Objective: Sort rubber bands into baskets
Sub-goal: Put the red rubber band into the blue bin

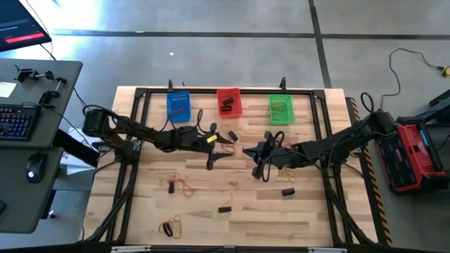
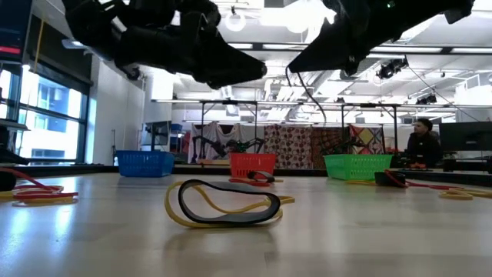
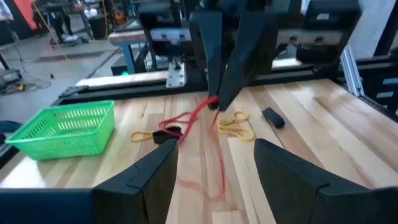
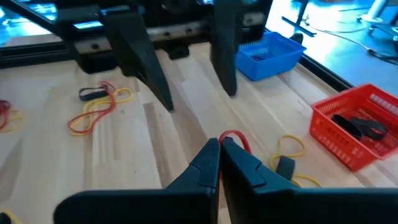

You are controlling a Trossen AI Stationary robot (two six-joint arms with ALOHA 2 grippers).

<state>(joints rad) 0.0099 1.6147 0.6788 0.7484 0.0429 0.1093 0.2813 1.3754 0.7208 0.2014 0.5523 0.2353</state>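
Our right hand (image 4: 219, 144) is closed on a red band (image 3: 198, 113), hanging loose above the tabletop (image 1: 295, 211). Our left hand (image 3: 214, 165) faces it, open and empty. We judge the band light, limp and springy, best pinched across one strand.

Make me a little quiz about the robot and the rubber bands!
1. True or false: the left gripper is shut.
2. What colour is the band pinched by the right gripper? A red, B black, C yellow.
3. Fill in: the black bands lie in the ___ basket.

Key: 1 false, it is open. 2 A. 3 red basket.
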